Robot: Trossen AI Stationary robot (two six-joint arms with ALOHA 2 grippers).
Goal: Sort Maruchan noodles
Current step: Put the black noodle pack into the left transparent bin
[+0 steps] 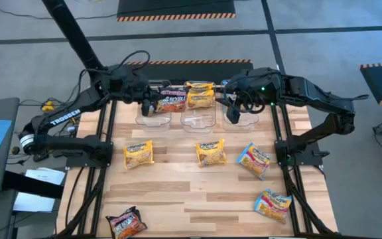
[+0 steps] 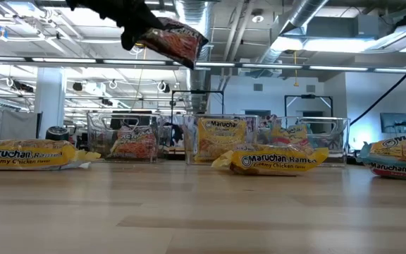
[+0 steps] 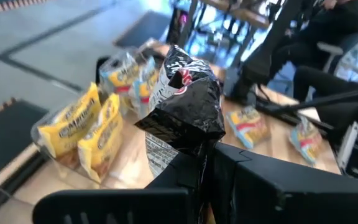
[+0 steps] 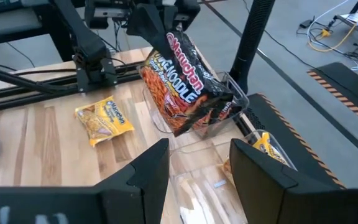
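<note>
My left gripper (image 1: 152, 101) is shut on a dark maroon-black Maruchan packet (image 1: 172, 99), held high over the left clear tub (image 1: 152, 118) at the table's far side. The middle tub (image 1: 199, 119) holds yellow packets (image 1: 199, 95). Above the right tub (image 1: 239, 119), my right gripper (image 4: 197, 168) is open and holds nothing. Loose packets lie flat on the wood: two yellow (image 1: 138, 153) (image 1: 211, 152), two blue-and-pink (image 1: 253, 160) (image 1: 272, 204), and one dark (image 1: 126, 223). My left gripper pinches the dark packet's one short end (image 3: 194, 152) between its two fingers. The fingers come nearly level from the table's left. The packet sticks out past the fingertips and droops, lifted clear of the tubs and table (image 4: 185, 81).
The three clear tubs stand in a row along the far edge between the two arms' frames. In the low view, the left tub shows a dark packet (image 2: 134, 141) inside and the right tub blue-and-pink ones (image 2: 287, 134). Bare wood lies at the middle and near side.
</note>
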